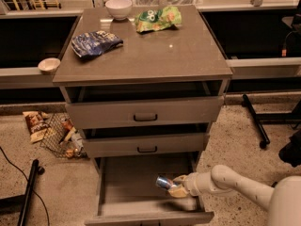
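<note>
— Speckled floor [235, 140] all round, a grey cabinet [141, 60] standing on it, and its bottom drawer [150, 217] pulled right out. Where are you against that drawer?

— My gripper [176, 188] is over the drawer's floor, toward its right side and nearer its front than its back. My arm [235, 185], the only one I have, reaches in over the drawer's right wall.

— And the jaws?

— Clamped on a can [164, 182], silver and blue. They grip its right end. The rest of it sticks out leftward from them, toward the middle of the drawer.

— So how does its long axis run?

— Roughly across the drawer, side to side, and a little tilted. The free end sits higher than the gripped end. It lies on its side in my grip, not upright. I judge that it hangs just above the drawer's floor, but I cannot tell for certain whether it touches.

— What sits above that drawer?

— Directly above is the middle drawer [146, 145], its front a crack out, and over that is the top drawer [143, 113], much the same. Well above the bottom drawer, on the cabinet's top, a blue bag [95, 42] lies to the left, with a green bag [157, 19] and a white bowl [118, 7] at the back. All three are well apart from the can.
</note>
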Controlling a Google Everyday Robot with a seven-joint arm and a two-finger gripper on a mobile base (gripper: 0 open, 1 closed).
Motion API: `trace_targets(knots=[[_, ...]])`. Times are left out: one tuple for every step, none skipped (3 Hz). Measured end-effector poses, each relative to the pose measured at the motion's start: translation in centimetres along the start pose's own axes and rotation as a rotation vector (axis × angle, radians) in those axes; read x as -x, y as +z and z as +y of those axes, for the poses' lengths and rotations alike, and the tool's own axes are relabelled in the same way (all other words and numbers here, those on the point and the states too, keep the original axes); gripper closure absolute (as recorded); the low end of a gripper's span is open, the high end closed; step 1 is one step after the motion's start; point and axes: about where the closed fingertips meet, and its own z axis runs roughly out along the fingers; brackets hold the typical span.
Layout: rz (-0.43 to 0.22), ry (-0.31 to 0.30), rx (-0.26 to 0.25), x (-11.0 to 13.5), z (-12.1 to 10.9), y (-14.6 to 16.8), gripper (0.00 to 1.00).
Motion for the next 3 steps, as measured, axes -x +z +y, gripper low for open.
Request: trace_targets(knots=[[0.041,0.018,0.019,-2.2,-1.2,2.4,0.81],[0.067,0.036,0.044,-3.7,-2.0,4.4,0.58],[0.084,0.049,0.066,-4.7,-2.4,6.0,0.35]])
